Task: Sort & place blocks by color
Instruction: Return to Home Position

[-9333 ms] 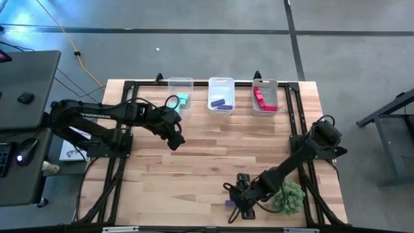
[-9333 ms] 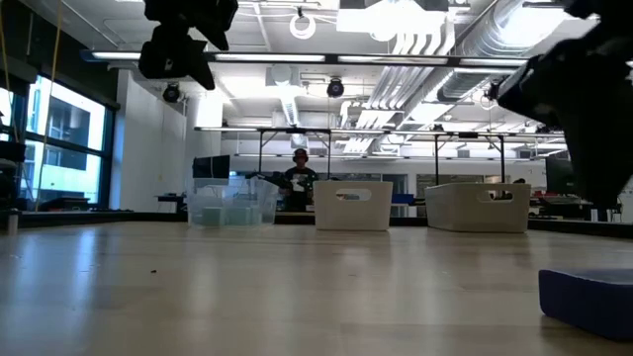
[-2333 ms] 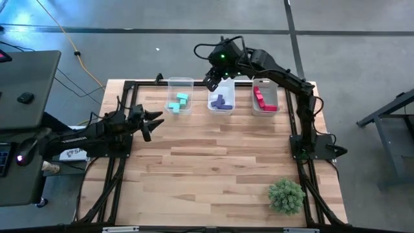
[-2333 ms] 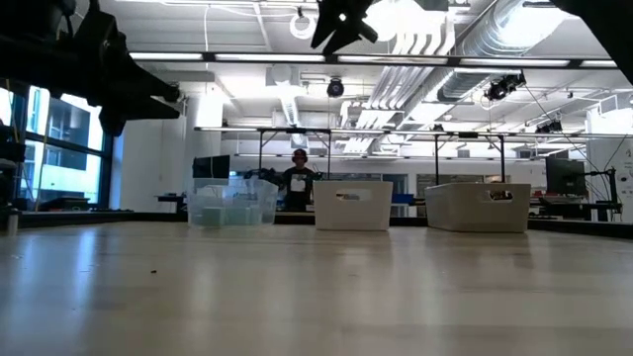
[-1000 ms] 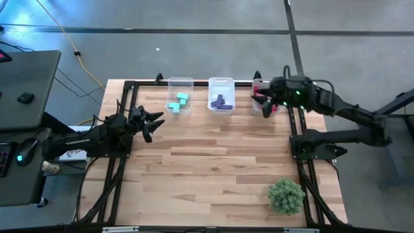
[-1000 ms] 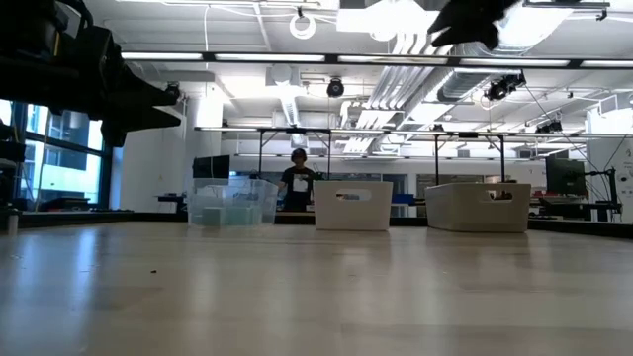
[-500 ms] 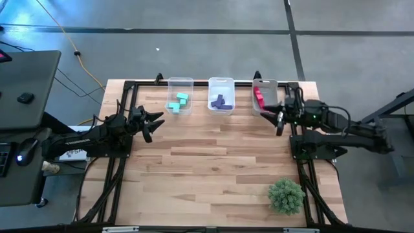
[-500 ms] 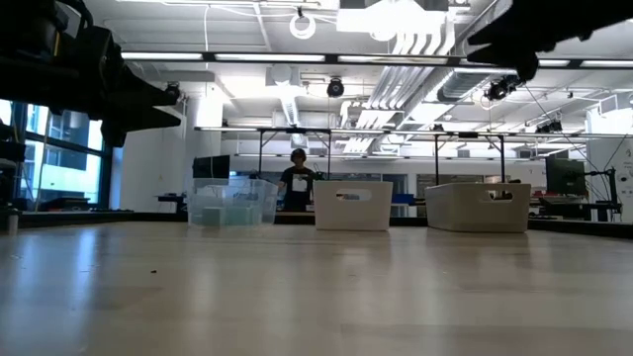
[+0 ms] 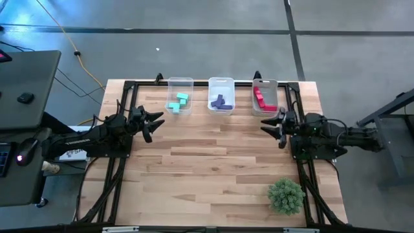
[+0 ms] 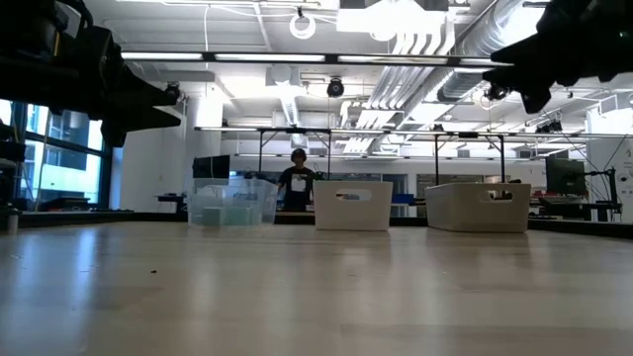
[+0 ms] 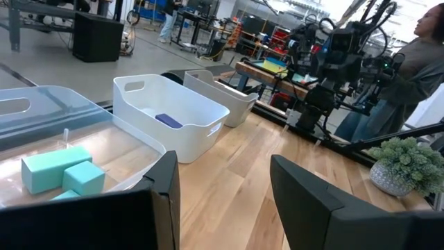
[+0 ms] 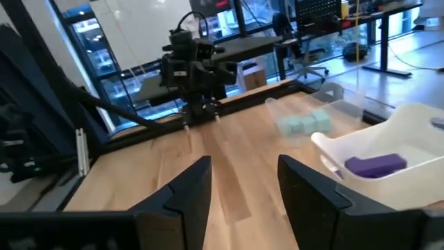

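Observation:
In the high view all blocks lie in three bins along the far edge. The teal blocks (image 9: 179,101) are in the clear bin (image 9: 180,82), the purple blocks (image 9: 220,101) in the middle white bin (image 9: 221,81), and the red blocks (image 9: 262,99) in the right bin (image 9: 266,82). My left gripper (image 9: 152,123) hovers open at the left side, nearer than the clear bin. My right gripper (image 9: 271,127) hovers open at the right side, just nearer than the red bin. Both are empty; their wrist views show the left gripper (image 11: 222,201) and the right gripper (image 12: 243,198) with bare gaps.
A fuzzy green plant ball (image 9: 286,195) sits near the table's near right corner. Black frame rails (image 9: 299,162) run along the left and right sides. Bare wood (image 9: 213,162) stretches across the middle. A person (image 10: 298,183) stands far off in the room.
My right gripper has drawn back from above the red bin toward the near edge and the right side, coming lower, with its arm folding in over the right rail. It stays open and empty. The blocks have kept their places.

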You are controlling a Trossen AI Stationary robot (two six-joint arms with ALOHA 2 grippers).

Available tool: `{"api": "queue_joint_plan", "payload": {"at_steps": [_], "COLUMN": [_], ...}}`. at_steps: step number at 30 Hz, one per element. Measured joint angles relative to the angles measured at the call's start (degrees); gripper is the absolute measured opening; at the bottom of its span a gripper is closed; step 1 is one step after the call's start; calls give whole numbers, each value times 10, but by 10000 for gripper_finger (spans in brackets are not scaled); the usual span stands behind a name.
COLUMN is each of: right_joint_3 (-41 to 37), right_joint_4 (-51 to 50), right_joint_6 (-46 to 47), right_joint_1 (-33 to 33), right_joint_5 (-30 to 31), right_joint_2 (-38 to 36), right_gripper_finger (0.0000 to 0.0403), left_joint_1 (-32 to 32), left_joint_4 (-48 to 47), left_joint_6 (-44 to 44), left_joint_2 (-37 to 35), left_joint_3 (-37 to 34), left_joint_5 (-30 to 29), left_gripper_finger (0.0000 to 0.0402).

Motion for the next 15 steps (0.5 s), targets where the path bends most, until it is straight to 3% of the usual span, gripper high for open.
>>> {"api": "queue_joint_plan", "payload": {"at_steps": [15], "right_joint_3": [-124], "right_joint_4": [63], "right_joint_6": [47], "right_joint_1": [38], "right_joint_5": [9], "right_joint_2": [-73], "right_gripper_finger": [156], "left_joint_1": [0], "left_joint_4": [0], "left_joint_6": [0], "left_joint_2": [0], "left_joint_3": [0], "left_joint_5": [0], "left_gripper_finger": [142]}}
